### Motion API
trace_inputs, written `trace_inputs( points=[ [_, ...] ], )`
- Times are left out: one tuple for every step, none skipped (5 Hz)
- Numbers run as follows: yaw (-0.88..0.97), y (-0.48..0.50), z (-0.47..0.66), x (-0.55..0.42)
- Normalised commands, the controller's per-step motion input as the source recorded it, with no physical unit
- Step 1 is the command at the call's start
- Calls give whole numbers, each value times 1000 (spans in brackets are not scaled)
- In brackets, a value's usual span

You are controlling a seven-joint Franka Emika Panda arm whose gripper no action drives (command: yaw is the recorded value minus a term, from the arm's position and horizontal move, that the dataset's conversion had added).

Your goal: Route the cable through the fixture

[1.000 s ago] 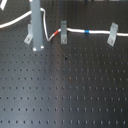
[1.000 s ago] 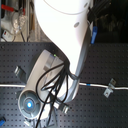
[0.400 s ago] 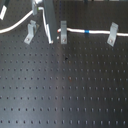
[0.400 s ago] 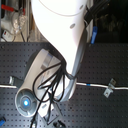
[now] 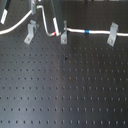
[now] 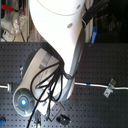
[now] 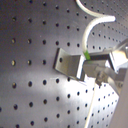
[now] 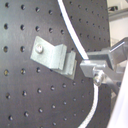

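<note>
On the black perforated board point(image 5: 65, 90), the gripper point(image 5: 41, 11) holds the cable point(image 5: 95, 32) clamped just above the leftmost fixture point(image 5: 31, 31), so the cord, lying across the board's width, must go down into this clip.

— What do we see of the cable point(image 5: 75, 30)?
— We see a thin white cord with a red band by the middle clip point(image 5: 63, 36) and a blue band further toward the first exterior view's right.
— And the fixture point(image 5: 31, 31)?
— A slanted silvery-grey clip, left of the middle clip; the cable loops just above it.
</note>
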Motion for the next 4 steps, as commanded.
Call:
trace_inputs(
  points=[
    [-800,-76,251,-282],
    [-748,-124,245,-305],
    [-777,-107,241,-290],
    [-494,-78,180,-520]
  ],
)
